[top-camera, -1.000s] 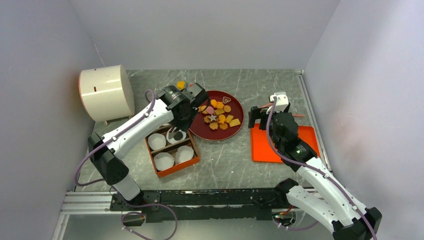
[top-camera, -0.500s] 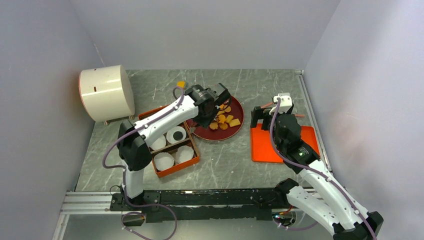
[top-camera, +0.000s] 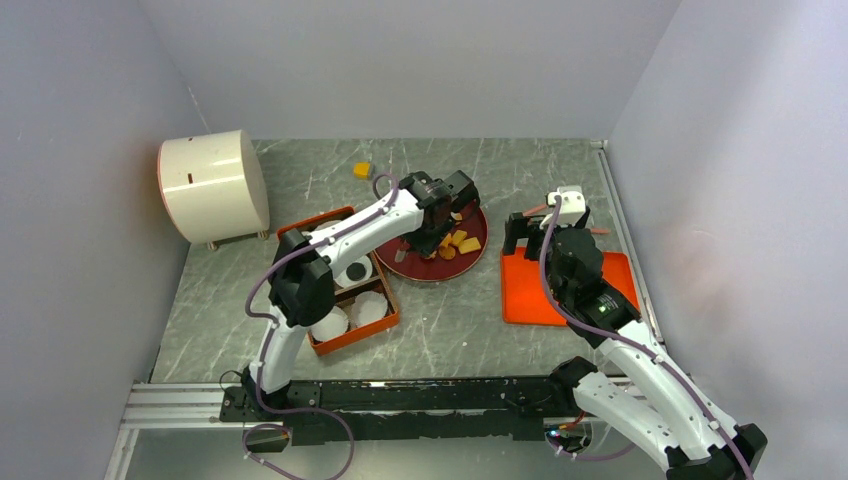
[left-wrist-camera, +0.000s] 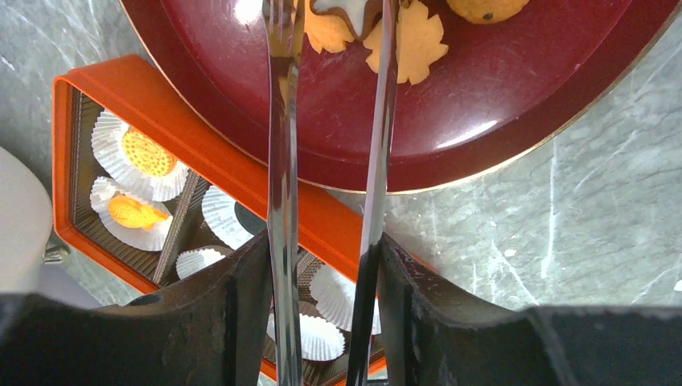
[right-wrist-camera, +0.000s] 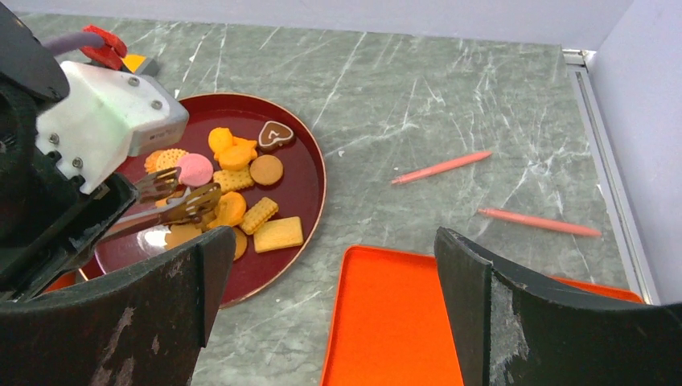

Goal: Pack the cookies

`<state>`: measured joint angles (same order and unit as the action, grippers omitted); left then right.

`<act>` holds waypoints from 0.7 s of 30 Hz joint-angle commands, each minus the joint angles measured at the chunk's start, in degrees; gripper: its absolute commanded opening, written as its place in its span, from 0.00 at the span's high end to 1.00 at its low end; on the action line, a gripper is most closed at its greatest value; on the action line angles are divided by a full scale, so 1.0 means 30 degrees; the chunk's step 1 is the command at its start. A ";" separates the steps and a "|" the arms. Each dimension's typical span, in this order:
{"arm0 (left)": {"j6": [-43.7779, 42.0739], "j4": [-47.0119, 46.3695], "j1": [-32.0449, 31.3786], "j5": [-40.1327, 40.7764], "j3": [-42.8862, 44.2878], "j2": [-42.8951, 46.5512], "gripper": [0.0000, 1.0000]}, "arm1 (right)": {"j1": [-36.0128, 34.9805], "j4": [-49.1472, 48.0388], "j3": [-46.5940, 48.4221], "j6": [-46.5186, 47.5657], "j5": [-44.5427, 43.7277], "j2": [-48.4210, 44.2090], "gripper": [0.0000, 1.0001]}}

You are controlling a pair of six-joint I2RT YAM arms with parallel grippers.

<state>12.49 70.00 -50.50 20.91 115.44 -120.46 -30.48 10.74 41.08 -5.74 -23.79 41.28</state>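
Note:
The cookies lie on a dark red plate: orange and yellow rounds and blocks, a pink one and a dark heart. My left gripper is over the plate, part open, holding metal tongs. The tong tips straddle a white-iced star cookie; I cannot tell whether they grip it. An orange box of white paper cups holds a yellow cookie and an orange one. My right gripper is open and empty above an orange tray.
A white drum-shaped container stands at the far left. A loose orange block lies behind the plate. Two pink sticks lie on the table beyond the tray.
My left gripper has swung right with the tongs, from the box's edge to over the middle of the plate. The right arm has barely moved.

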 commanded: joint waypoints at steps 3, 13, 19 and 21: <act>-0.0683 0.0768 -0.0114 0.0330 0.0839 -0.0212 0.48 | 0.0045 -0.0394 0.0289 0.0476 -0.0377 0.0146 0.00; -0.0486 0.1746 -0.0100 0.0523 0.1130 -0.0153 0.48 | 0.0052 -0.0792 0.0168 0.0623 -0.0361 0.0391 0.00; -0.0247 0.2031 -0.0128 0.0593 0.0401 0.0206 0.49 | 0.0052 -0.0856 0.0101 0.0624 -0.0390 0.0377 0.00; -0.0134 0.2069 -0.0122 0.0785 0.0098 0.0291 0.50 | 0.0064 -0.0871 0.0083 0.0609 -0.0389 0.0391 0.00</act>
<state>11.90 74.67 -50.50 21.02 116.29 -121.03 -30.48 10.68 41.08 -4.62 -23.99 42.54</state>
